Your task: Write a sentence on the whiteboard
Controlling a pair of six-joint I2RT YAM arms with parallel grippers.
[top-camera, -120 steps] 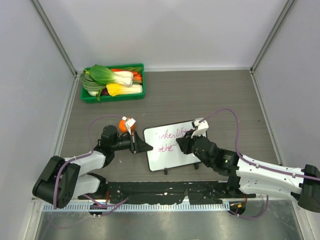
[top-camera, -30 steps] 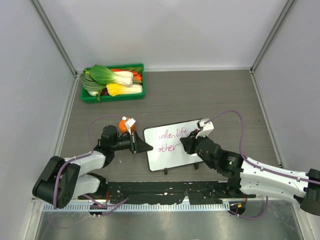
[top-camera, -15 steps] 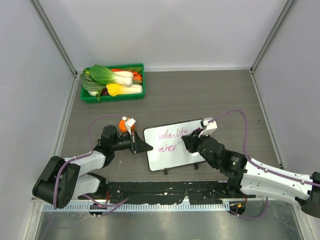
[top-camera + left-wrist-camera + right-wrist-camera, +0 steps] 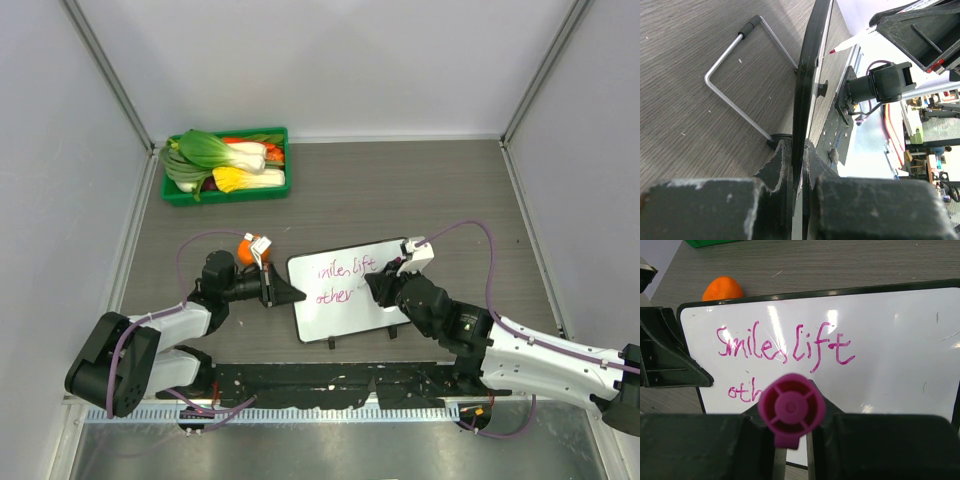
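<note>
The grey wood-grain table (image 4: 420,190) carries everything. The whiteboard (image 4: 340,315) stands near the middle of it, just in front of my two bases, tilted back on a wire stand (image 4: 735,106) with its glossy face towards my right arm. That slope is why I hold it: a pen pressing on a propped board would push it over or make it slide.

Far off in the left corner sits the green tray (image 4: 230,197) of vegetables, well apart from the work.

My left claw (image 4: 290,292) is clamped on the board's left edge, with the thin black frame pinched between both fingers, and acts as a brace. My right claw (image 4: 385,290) is over the board's right half, closed around the marker (image 4: 791,410), whose pink butt end faces my wrist camera. Its tip is by the board face, but I cannot tell whether it touches.

The sentence (image 4: 785,347) runs in magenta: "Smiles lift" on top, and below it "oth", with the rest hidden behind the pen; from above it looks like "other". I judge the second line unfinished.

An orange (image 4: 722,290) lies just beyond the board's far left corner.
</note>
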